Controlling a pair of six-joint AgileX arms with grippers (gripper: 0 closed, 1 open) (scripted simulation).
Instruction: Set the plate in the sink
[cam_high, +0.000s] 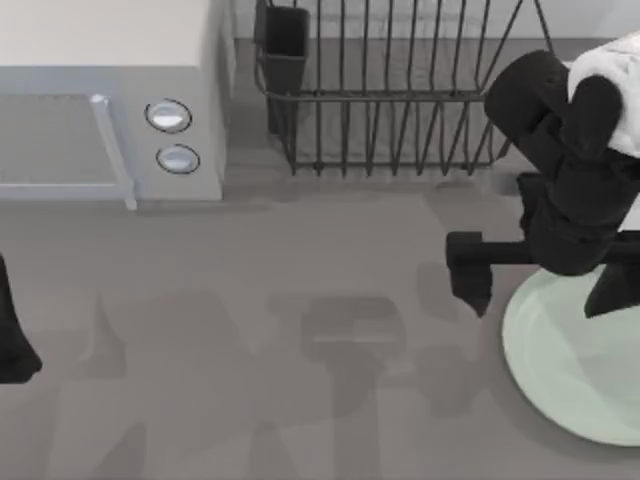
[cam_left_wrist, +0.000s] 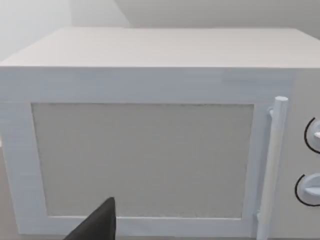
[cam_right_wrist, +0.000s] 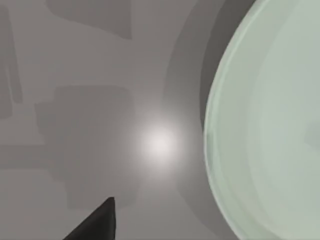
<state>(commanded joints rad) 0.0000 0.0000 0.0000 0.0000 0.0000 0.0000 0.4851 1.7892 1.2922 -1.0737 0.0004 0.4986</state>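
So the bench (cam_high: 300, 300) is just a plain grey surface with a bunch of soft shadows across the middle. Sitting on it: a white microwave (cam_high: 110, 90) at the back left, door handle and two round knobs facing forward. Right beside it, at the back, there's a black wire dish rack (cam_high: 390, 100). Over at the right edge lies the pale mint-green plate (cam_high: 575, 370), flat on the bench, well apart from the microwave.
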